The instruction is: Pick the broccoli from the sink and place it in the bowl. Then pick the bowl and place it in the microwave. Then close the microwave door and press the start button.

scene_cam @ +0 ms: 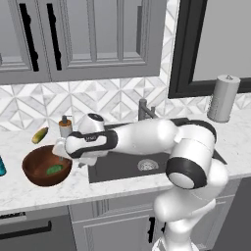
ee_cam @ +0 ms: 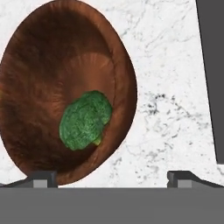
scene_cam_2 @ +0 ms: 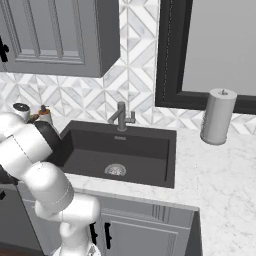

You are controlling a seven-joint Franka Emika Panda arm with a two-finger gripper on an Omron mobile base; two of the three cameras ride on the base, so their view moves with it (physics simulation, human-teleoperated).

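Looking along the hand, the gripper (ee_cam: pixel 112 177) shows two dark fingertips (ee_cam: pixel 43 178) set wide apart with nothing between them; the jaws are spread and hold nothing. Just beyond them lies the bowl (ee_cam: pixel 39 52), a deep reddish-brown wooden vessel resting on the white marbled counter (ee_cam: pixel 170 78). Inside it sits the broccoli (ee_cam: pixel 84 119), a bright green lumpy floret lying low against the bowl's inner wall, on the side toward the sink. In the left base view the same bowl (scene_cam: pixel 34 169) stands on the counter (scene_cam: pixel 29 193) near its front edge, the broccoli (scene_cam: pixel 54 169) visible within it, and the white arm reaches leftward so that its hand hangs just beside the bowl's rim; whether hand and rim touch cannot be told. To the right of the bowl is the sink (scene_cam: pixel 127 169), a dark grey basin with a round metal drain (scene_cam: pixel 147 164); the right base view shows the sink (scene_cam_2: pixel 140 150) holding nothing but its drain (scene_cam_2: pixel 115 170). Behind the basin rises the grey faucet (scene_cam_2: pixel 121 116). Farther back on the counter lie a yellow-green corn cob (scene_cam: pixel 40 135) and a small soap dispenser, and, well to the right, an upright paper towel roll (scene_cam: pixel 223 98) against the patterned backsplash (scene_cam: pixel 98 100).
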